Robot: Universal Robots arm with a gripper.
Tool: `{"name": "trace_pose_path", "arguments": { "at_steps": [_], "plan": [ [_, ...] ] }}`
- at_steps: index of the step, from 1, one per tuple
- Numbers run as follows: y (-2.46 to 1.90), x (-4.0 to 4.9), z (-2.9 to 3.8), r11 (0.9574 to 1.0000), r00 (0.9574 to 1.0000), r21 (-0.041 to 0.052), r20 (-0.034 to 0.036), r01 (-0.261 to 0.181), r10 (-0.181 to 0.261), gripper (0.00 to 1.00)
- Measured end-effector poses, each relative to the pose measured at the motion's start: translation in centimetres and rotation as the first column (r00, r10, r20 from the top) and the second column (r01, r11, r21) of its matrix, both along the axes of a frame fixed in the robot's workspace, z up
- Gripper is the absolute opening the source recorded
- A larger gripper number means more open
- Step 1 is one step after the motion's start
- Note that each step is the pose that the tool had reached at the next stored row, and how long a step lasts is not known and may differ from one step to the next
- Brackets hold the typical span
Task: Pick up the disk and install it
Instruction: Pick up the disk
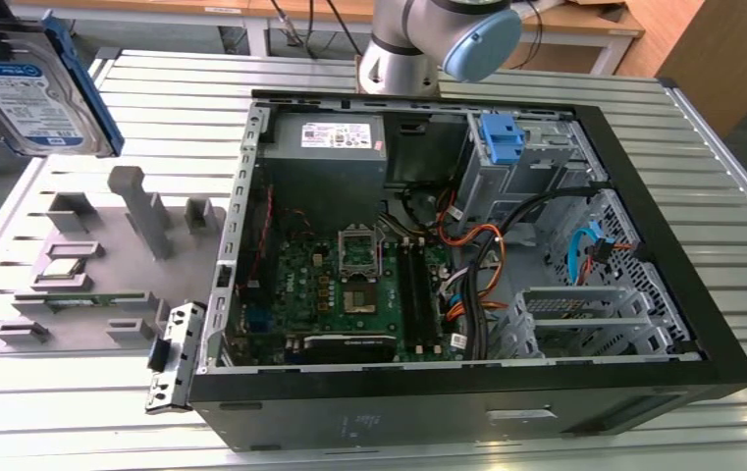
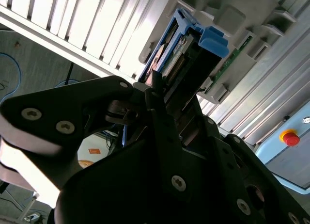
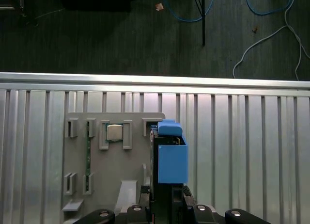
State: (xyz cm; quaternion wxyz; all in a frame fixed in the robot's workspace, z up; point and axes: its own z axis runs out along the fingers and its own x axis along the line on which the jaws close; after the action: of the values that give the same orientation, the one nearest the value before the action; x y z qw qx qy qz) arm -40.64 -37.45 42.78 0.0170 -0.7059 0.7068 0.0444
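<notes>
Ribbed metal surface point(image 1: 164, 78) with open computer case point(image 1: 478, 412) and grey fixture point(image 1: 98, 255). Above the fixture, exterior view's far left: disk point(image 1: 26, 93), clamped upright in closed pincer point(image 3: 167, 200), probably leaving blue rails point(image 3: 172, 163) free for sliding into the case.

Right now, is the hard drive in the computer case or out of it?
Out. The gripper holds the hard drive in the air over the grey parts tray, beside the open computer case.
</notes>
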Motion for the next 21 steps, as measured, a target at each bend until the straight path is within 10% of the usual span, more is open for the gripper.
{"name": "trace_pose_path", "arguments": {
  "at_steps": [21],
  "plan": [
    [0.06, 0.00, 1.81, 1.0000, 1.0000, 0.0000, 0.0000, 0.000, 0.000, 0.35]
  ]
}}
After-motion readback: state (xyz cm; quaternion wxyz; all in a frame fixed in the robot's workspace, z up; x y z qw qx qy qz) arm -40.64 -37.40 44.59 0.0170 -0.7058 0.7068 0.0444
